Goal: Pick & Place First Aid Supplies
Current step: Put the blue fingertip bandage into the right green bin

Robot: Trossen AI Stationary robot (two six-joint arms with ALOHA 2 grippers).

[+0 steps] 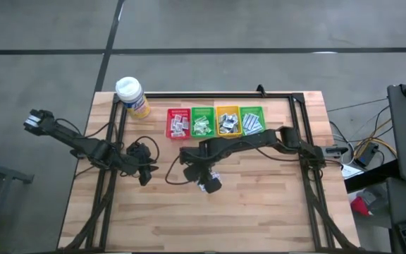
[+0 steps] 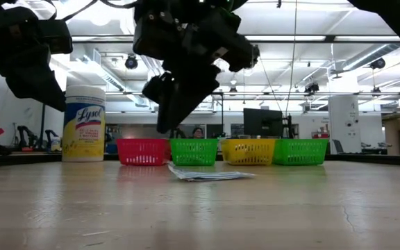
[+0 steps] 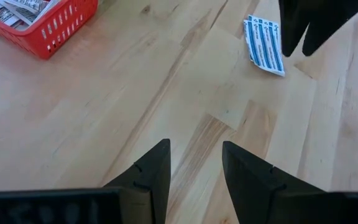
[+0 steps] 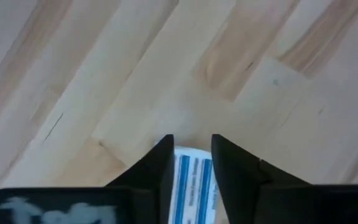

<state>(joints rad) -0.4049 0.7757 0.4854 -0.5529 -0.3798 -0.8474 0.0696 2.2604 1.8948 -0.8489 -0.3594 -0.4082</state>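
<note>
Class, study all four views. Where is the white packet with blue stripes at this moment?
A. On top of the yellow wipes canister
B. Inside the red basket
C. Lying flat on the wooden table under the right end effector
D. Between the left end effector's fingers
C. The striped packet lies flat on the bare table, with the right end effector directly over it, outside every basket.

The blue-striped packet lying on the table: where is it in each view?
High view: blue-striped packet at mid-table, under the right claw.
Low view: flat on the wood, before the green bin.
Left wrist view: upper right.
Right wrist view: between the fingers.
Shared landmark: the right claw above it.
</note>
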